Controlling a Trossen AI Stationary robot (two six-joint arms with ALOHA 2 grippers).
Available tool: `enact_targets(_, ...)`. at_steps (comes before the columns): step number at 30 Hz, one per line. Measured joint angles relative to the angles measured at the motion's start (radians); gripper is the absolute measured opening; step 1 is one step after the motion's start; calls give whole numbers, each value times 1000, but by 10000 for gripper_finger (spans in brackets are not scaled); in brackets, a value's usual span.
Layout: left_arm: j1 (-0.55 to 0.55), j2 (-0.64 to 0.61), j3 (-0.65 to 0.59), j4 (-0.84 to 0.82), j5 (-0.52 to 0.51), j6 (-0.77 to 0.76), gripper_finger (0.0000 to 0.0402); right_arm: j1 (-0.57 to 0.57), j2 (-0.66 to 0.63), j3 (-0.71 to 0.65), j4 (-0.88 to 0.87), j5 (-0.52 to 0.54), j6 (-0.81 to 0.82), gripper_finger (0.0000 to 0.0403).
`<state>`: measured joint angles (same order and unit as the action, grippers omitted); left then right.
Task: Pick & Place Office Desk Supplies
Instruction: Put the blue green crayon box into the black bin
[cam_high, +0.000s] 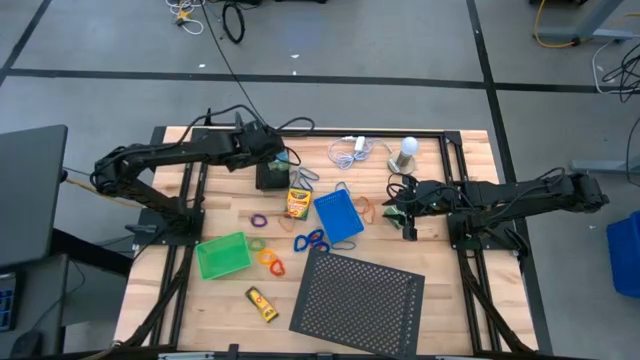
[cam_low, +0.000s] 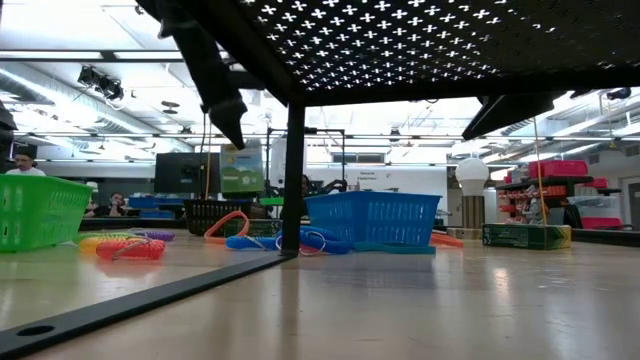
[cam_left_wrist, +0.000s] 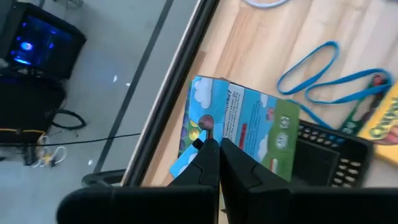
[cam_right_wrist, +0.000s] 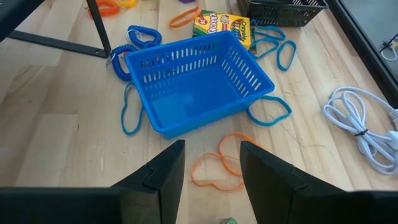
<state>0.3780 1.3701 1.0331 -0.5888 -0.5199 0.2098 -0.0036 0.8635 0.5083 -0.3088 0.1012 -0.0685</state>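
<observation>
My left gripper (cam_left_wrist: 217, 146) is shut on a small blue, green and white box (cam_left_wrist: 249, 121), which hangs over the far edge of the black tray (cam_high: 272, 180). Next to that tray lies the crayon box (cam_high: 297, 202). The blue tray (cam_high: 338, 217) stands mid-table and the green tray (cam_high: 222, 255) at the near left. A yellow tube (cam_high: 262, 303) and several coloured loops (cam_high: 268, 258) lie around them. At the right, my right gripper (cam_right_wrist: 211, 168) stands open above orange loops (cam_right_wrist: 217, 168), well above a green box (cam_low: 525, 235) lying on the table. My left gripper has the small box by its near edge (cam_left_wrist: 208, 134), the two fingers shut together on it. The fingers slant down from the table's left and hide what lies between them. The box hangs lifted clear (cam_low: 242, 165), roughly upright, above the black tray (cam_low: 215, 212).
A large black perforated sheet (cam_high: 360, 295) covers the near middle of the table. A white coiled cable (cam_high: 352, 150) and a white bulb on a round base (cam_high: 407, 150) sit at the far edge. Black frame rails (cam_high: 455, 190) run along both sides of the table.
</observation>
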Motion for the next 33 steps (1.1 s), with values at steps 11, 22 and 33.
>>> enact_targets(11, 36, 47, -9, 35, -92, 55, 1, 0, 0, 0, 6, 10, 0, 164)
enact_targets(22, 48, 135, -9, 86, -134, 86, 1, 0, 0, 0, 5, 10, 0, 164)
enact_targets(33, 48, 155, -93, 185, -216, 94, 1, 0, 0, 0, 4, 7, -8, 164)
